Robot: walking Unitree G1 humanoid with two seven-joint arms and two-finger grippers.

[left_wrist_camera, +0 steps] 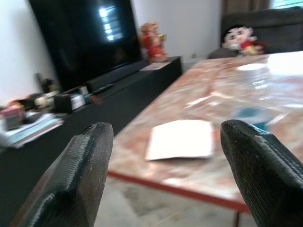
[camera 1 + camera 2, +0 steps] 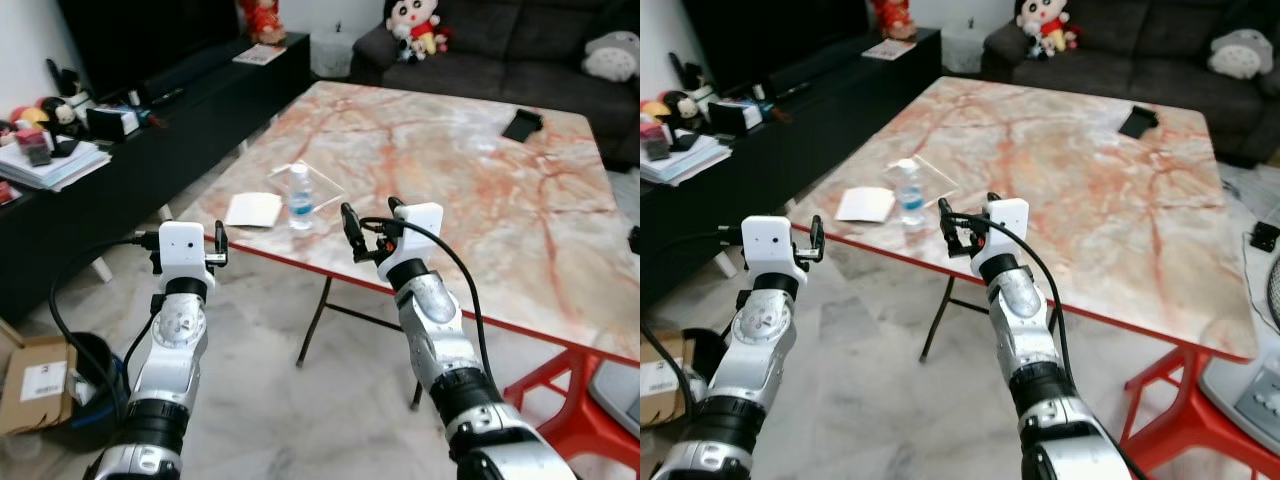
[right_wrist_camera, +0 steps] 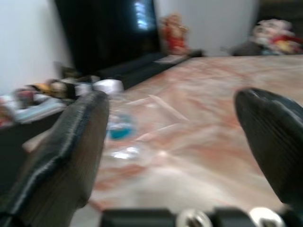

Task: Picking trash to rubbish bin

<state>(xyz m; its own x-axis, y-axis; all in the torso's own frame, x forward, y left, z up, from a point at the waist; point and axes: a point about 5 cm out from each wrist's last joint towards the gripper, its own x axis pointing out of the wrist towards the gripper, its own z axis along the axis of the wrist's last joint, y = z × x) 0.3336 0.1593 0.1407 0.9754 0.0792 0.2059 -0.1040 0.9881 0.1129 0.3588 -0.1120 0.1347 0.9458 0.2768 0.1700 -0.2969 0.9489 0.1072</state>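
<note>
A small clear water bottle (image 2: 300, 197) with a blue label stands upright near the marble table's (image 2: 450, 180) front left corner. A white paper (image 2: 253, 209) lies flat beside it, and a clear plastic wrapper (image 2: 312, 180) lies just behind it. My left gripper (image 2: 185, 241) is open, held in the air before the table edge, short of the paper (image 1: 182, 138). My right gripper (image 2: 372, 222) is open at the table's front edge, just right of the bottle (image 3: 116, 120). Neither holds anything.
A black flat object (image 2: 522, 124) lies at the table's far right. A long black TV cabinet (image 2: 150, 140) with clutter runs along the left. A cardboard box (image 2: 35, 385) and a dark container (image 2: 95, 375) sit on the floor lower left. A sofa (image 2: 520, 50) stands behind.
</note>
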